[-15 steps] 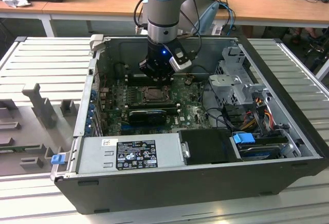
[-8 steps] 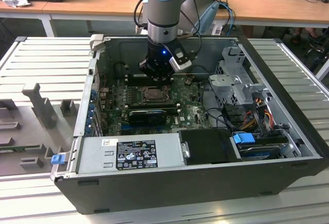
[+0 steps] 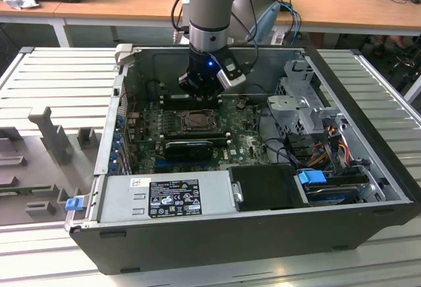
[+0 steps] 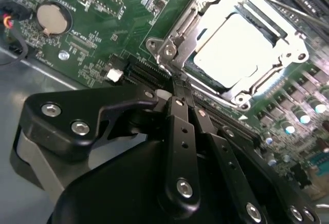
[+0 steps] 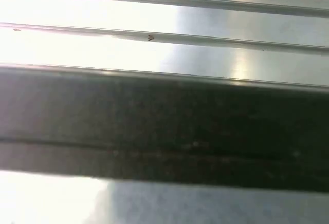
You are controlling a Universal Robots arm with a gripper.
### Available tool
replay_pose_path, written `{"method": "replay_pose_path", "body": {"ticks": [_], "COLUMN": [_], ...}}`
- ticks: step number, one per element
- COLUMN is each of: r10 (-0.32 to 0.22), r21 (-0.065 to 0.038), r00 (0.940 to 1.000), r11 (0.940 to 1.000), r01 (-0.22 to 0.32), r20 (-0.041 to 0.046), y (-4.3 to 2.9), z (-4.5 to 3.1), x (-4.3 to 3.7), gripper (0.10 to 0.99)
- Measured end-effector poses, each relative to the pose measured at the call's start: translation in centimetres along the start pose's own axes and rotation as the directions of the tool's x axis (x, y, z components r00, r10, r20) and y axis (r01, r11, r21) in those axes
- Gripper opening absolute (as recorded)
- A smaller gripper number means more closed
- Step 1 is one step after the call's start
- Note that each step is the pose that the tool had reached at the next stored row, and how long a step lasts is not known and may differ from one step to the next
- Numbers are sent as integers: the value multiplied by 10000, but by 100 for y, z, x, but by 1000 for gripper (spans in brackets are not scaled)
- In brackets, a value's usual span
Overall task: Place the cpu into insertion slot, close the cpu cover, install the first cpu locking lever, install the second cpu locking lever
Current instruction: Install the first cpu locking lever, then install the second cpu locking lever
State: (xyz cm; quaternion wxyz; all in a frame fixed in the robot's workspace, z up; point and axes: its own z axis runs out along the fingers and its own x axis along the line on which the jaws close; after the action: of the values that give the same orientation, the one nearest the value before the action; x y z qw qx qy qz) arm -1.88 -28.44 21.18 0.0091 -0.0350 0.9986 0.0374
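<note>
The cpu (image 4: pixel 234 49) is seen seated in the insertion slot (image 4: pixel 205 77), with the cpu cover (image 4: pixel 177 29) folded down around it, near the middle of the green motherboard (image 4: pixel 118 18). The claw (image 4: pixel 186 103) is held just beside the cover's edge, fingers (image 4: pixel 180 131) pressed together, gripping nothing.
</note>
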Motion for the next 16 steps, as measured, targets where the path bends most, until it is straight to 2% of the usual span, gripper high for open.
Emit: {"method": "replay_pose_path", "body": {"ticks": [2,9,16], "r10": [0,-1,0], "r21": [3,3,3], "r00": [10000,10000,10000], "r11": [10000,10000,10000], "r01": [0,1,0], "r20": [-2,-1,-1], "y": [3,-61,-92], "z": [-45,-51,-54], "x": [-1,4,6], "gripper": [106,106,106]}}
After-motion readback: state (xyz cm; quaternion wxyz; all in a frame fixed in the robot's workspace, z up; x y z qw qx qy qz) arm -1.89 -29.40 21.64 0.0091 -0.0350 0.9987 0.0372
